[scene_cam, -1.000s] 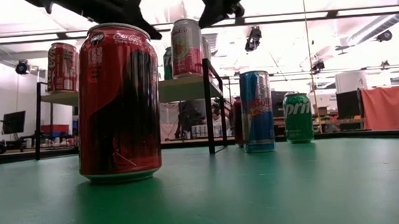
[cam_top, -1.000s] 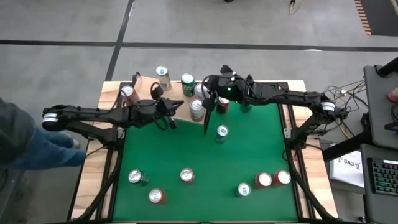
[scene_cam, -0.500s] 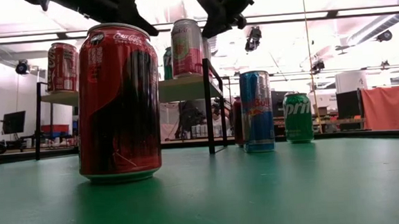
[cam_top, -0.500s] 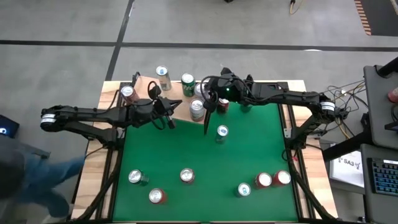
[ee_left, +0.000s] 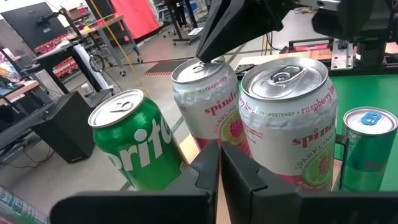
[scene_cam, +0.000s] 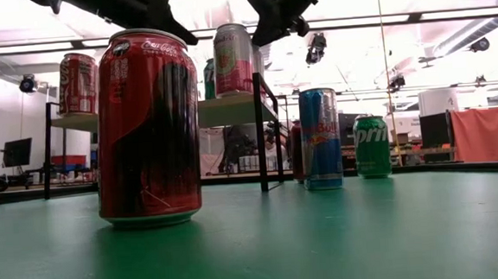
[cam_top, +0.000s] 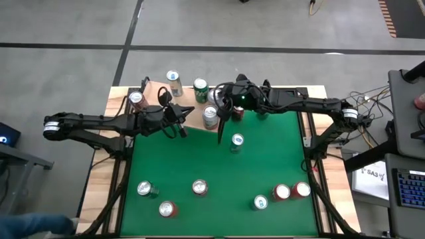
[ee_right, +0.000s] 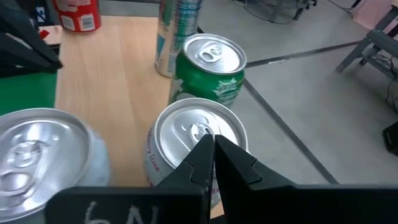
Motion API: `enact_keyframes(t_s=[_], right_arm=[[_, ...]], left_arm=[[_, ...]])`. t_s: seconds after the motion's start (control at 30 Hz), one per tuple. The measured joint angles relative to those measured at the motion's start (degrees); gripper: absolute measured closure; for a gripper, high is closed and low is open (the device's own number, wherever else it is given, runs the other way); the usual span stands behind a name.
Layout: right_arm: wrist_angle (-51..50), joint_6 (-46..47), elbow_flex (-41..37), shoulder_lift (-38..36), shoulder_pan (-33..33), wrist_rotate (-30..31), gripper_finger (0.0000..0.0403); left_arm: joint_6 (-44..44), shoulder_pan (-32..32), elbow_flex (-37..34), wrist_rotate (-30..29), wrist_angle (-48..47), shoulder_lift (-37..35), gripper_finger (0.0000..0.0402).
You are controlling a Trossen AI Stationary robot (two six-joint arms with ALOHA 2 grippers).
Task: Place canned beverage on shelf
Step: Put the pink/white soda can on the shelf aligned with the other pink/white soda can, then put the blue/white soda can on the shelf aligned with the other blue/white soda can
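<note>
The shelf (cam_top: 154, 93) is a pale wood board at the table's far left. On it stand a red can (cam_top: 136, 99), a tall can (cam_top: 174, 78), a green Sprite can (ee_right: 211, 68) and two pink Spindrift cans (ee_left: 286, 112) (ee_left: 208, 99). My right gripper (ee_right: 211, 144) is shut, its tips over the lid of the farther Spindrift can (ee_right: 186, 134). My left gripper (ee_left: 219, 163) is shut and hangs above the shelf's near edge (cam_top: 186, 123), short of the nearer Spindrift can (cam_top: 210, 115), touching nothing. My right gripper comes slanting down from the table's right side, and its shut fingertips (ee_left: 202, 57) stand at the lid's rim (ee_left: 214, 62) of the farther Spindrift can. Whether they touch the lid I cannot tell. The can stands upright on the shelf.
Several cans stand on the green table: a red Coca-Cola can (scene_cam: 147, 128) near the front, a blue can (scene_cam: 320, 138) and a Sprite can (scene_cam: 372, 147) farther back. The shelf's dark upright end panel (scene_cam: 261, 147) rises beside the Spindrift cans.
My right gripper has rolled a little about its own pointing line while staying over the Spindrift cans. A person at the table's left side has moved away toward the near edge. The cans stand as before.
</note>
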Motion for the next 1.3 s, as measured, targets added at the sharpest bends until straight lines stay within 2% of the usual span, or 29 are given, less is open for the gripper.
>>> enact_keyframes(t_s=[0.9,1.1,1.3], right_arm=[[-0.15,0.11,-0.13,-0.71,1.06,0.13,0.0394],[0.65,0.09,-0.15,-2.86,1.78,0.24,0.0394],[0.59,0.66,-0.15,-6.15,5.87,0.20,0.0394]], left_arm=[[-0.41,-0.32,-0.02,-0.02,0.04,0.00,0.0402],[-0.48,-3.33,-0.02,-0.04,0.10,-0.71,0.0402],[-0.65,-9.79,-0.02,-0.04,0.14,-2.19,0.0402]])
